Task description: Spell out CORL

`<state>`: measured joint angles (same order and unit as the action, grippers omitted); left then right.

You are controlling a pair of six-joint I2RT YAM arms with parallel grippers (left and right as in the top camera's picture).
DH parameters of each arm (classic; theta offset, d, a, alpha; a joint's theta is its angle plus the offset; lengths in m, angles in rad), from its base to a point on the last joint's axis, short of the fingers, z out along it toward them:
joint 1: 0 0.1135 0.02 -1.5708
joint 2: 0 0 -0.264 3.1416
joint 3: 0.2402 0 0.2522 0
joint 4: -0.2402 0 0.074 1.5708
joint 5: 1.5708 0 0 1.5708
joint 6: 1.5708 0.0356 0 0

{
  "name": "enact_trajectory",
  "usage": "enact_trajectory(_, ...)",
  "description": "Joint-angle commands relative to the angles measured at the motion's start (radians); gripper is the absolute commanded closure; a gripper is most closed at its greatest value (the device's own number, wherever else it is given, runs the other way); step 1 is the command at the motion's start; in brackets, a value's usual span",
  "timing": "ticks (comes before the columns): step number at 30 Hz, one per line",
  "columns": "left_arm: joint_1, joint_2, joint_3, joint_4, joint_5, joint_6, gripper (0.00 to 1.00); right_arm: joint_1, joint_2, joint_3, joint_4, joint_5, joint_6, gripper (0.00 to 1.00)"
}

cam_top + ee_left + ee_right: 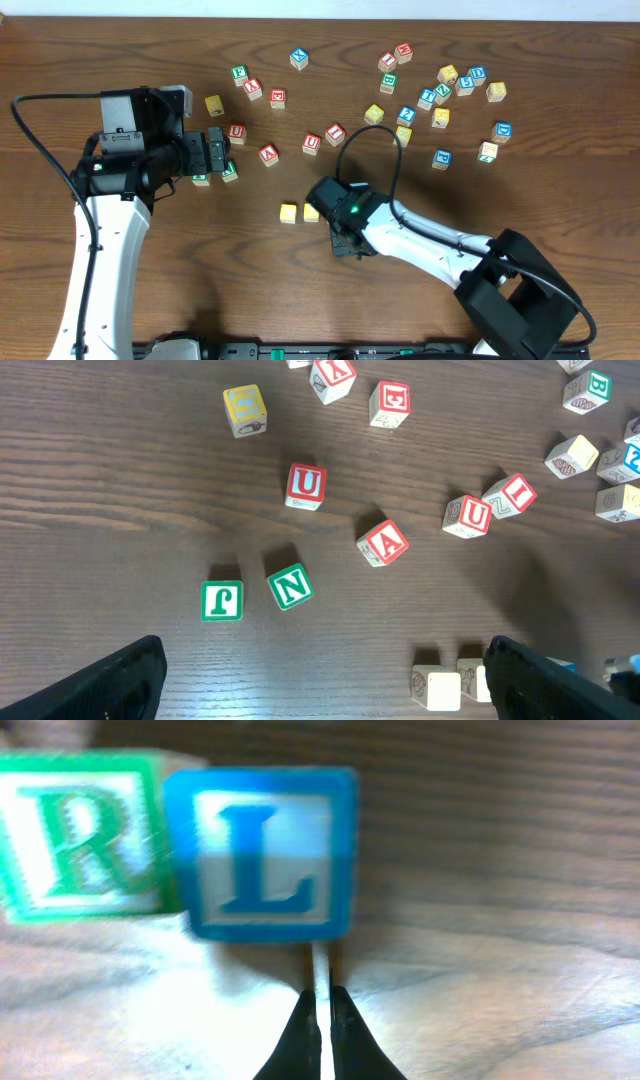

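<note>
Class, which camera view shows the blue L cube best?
Right wrist: the blue L cube faces it, letter legible. Overhead, the right arm covers it; in left wrist, the left gripper's finger mostly hides it.

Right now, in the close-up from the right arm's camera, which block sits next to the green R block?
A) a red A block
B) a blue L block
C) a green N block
B: in the right wrist view the blue L block stands right beside the green R block, on its right side in that picture.
</note>
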<state>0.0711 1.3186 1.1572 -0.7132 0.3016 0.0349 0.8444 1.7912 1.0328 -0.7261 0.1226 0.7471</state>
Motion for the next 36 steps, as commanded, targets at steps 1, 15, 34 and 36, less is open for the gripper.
enact_trajectory(1,0.005,0.0,0.021,0.0,-0.003,0.016,0.0,0.017,0.006,-0.004,0.024,0.007,0.023,0.99)
enact_trajectory(15,0.005,0.0,0.021,0.0,-0.003,0.017,0.0,0.018,0.006,-0.004,0.084,0.141,0.022,0.99)
enact_trajectory(34,0.005,0.0,0.021,0.0,-0.003,0.017,0.0,0.022,0.006,-0.004,0.089,0.109,0.022,0.99)
enact_trajectory(36,0.005,0.0,0.021,0.0,-0.003,0.017,0.0,0.021,0.006,-0.004,0.095,0.103,0.022,0.99)
